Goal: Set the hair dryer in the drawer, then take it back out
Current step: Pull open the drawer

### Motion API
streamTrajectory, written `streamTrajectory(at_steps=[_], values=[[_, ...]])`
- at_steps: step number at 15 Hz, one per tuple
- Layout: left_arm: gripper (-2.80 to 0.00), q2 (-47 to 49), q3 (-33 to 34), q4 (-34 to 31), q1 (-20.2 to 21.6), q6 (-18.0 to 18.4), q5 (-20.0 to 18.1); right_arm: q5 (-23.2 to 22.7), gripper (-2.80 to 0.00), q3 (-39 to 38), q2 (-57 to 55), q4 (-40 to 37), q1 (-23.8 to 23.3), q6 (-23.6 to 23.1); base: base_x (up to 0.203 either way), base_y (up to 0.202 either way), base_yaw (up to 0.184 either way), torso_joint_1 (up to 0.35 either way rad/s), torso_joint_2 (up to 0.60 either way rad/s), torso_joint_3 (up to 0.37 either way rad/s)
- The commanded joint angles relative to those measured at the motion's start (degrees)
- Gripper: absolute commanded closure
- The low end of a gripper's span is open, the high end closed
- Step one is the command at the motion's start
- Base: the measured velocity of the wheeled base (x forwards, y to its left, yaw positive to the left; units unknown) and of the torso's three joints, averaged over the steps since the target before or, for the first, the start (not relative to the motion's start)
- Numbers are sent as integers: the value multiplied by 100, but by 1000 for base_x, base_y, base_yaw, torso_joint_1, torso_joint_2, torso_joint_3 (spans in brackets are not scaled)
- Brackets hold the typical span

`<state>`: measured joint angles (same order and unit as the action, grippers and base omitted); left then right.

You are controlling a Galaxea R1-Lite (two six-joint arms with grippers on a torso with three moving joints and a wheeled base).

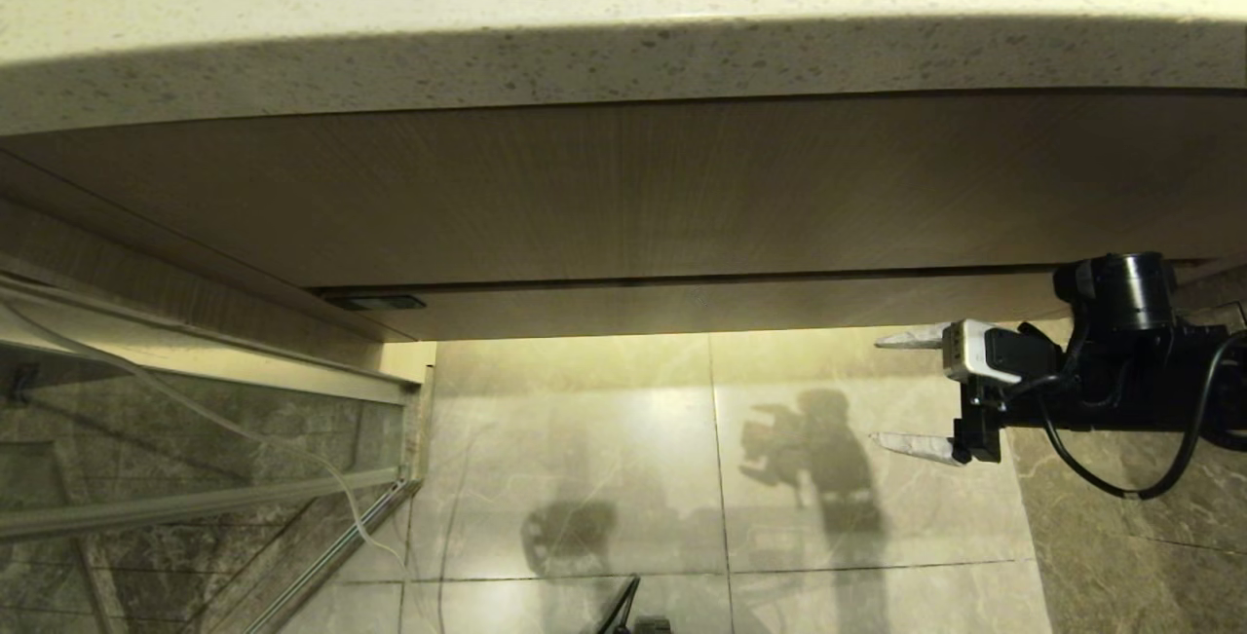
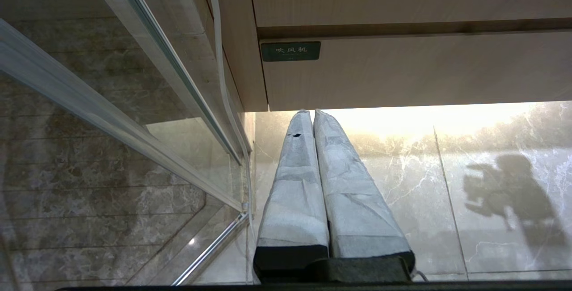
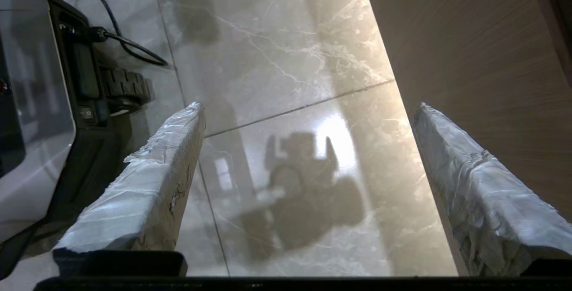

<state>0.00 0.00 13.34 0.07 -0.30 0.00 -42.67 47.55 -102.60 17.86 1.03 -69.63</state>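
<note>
The hair dryer is out of view. The drawer (image 1: 682,308) is pushed in, and only its narrow wood-grain front shows under the taller panel (image 1: 623,196). In the left wrist view the drawer front (image 2: 402,72) carries a small dark label (image 2: 290,51). My right gripper (image 1: 877,391) hangs open at the right, just below the drawer front's right end, fingers pointing left. Nothing lies between its fingers, and the right wrist view shows the right gripper (image 3: 309,107) over bare floor. My left gripper (image 2: 311,112) is shut on nothing, its tips just under the drawer's left end.
A speckled stone countertop (image 1: 623,40) overhangs the cabinet. A glass partition with a metal frame (image 1: 195,507) stands at the left, with a white cord (image 1: 205,415) running along it. Marble floor tiles (image 1: 623,459) lie below. The robot's base (image 3: 35,125) sits beside the right gripper.
</note>
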Motion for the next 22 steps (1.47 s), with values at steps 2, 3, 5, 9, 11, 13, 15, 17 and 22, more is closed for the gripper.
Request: streamTrajectory(at_steps=[2,3,5,9,11,13,15,17,22], values=[[0,0,229,10,1,4,0,-62,-280,134,-135,11,-106,-202,0,0,0,0,0,0],[0,0,229,10,1,2,0,-60,-280,151,-145,16,-122,-217,0,0,0,0,0,0],[0,0,229,10,1,-5,0,-59,-280,164,-82,56,-168,-217,0,0,0,0,0,0],[0,0,229,10,1,-5,0,-74,-280,56,-49,661,-182,-150,0,0,0,0,0,0],[0,0,229,10,1,-5,0,-75,-280,-29,-29,872,-182,-150,0,0,0,0,0,0],[0,0,229,10,1,3,0,-60,-280,-147,74,884,-182,-164,0,0,0,0,0,0],[0,0,229,10,1,-5,-9,-41,-280,-295,192,849,-182,-157,0,0,0,0,0,0],[0,0,229,10,1,1,0,-62,-280,-426,278,855,-182,-172,0,0,0,0,0,0],[0,0,229,10,1,-5,0,46,-280,-331,347,762,-186,-580,0,0,0,0,0,0]])
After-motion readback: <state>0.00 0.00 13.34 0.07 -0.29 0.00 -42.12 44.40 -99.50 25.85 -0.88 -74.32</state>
